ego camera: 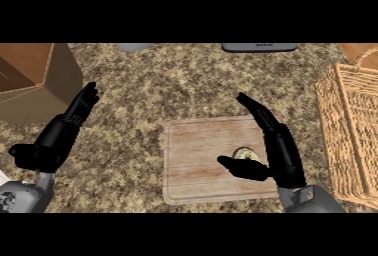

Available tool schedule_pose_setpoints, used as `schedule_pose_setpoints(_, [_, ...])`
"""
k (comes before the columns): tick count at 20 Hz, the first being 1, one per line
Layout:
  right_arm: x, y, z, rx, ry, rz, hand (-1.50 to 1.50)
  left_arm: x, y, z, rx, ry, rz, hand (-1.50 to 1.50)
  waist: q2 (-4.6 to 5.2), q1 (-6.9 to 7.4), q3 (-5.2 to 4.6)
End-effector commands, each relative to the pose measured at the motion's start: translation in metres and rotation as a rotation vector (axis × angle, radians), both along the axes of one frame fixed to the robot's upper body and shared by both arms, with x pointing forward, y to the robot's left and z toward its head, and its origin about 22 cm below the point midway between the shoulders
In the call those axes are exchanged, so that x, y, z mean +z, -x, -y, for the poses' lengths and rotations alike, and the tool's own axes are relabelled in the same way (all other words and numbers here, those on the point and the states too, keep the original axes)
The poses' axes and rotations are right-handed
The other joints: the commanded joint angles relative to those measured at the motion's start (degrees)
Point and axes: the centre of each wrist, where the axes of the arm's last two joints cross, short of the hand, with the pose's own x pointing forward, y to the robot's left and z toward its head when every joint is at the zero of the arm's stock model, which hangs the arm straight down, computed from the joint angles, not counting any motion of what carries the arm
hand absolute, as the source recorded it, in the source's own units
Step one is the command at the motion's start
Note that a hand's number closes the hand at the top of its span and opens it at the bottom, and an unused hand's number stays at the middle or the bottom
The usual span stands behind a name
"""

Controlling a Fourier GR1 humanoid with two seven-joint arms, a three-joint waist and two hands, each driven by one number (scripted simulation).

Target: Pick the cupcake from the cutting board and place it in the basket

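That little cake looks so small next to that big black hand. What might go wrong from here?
1. The right hand is open beside the cupcake, thumb near it; closing off-center might tip it or push it across the cutting board.
2. The basket sits right of the board; carrying the cupcake low could catch its wicker rim.
3. The hand partly hides the cupcake, so judging the grasp is harder.

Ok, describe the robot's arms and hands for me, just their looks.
Both arms look alike. The left hand and the right hand are matte black, with slim, segmented fingers and a separate thumb, on a black wrist section. Below each wrist the forearm turns to a smooth grey casing, seen at the view's lower edge. The left casing has dark markings; no cables or sleeves can be made out.
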Motion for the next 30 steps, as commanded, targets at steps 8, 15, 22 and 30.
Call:
schedule_pose_setpoints(8, [0.073, 0.012, 0.021, -0.129, 0.593, -0.342, -1.50, -0.001, 0.000, -0.002, 0.013, -0.005, -0.011, 0.00, -0.40, -0.73, -0.20])
schedule_pose_setpoints(15, [0.148, 0.054, 0.011, -0.038, 0.657, -0.520, -1.50, 0.014, -0.002, -0.003, -0.006, -0.001, 0.021, 0.00, 0.06, 0.55, 0.17])
schedule_pose_setpoints(22, [0.178, 0.079, 0.025, -0.100, 0.596, -0.544, -1.50, 0.005, 0.011, 0.009, -0.026, 0.017, 0.009, 0.00, 0.44, 1.49, 0.29])
schedule_pose_setpoints(30, [0.158, 0.082, 0.050, -0.113, 0.502, -0.520, -1.50, -0.006, 0.000, 0.017, -0.019, 0.018, 0.006, 0.00, 0.77, 1.15, 0.41])
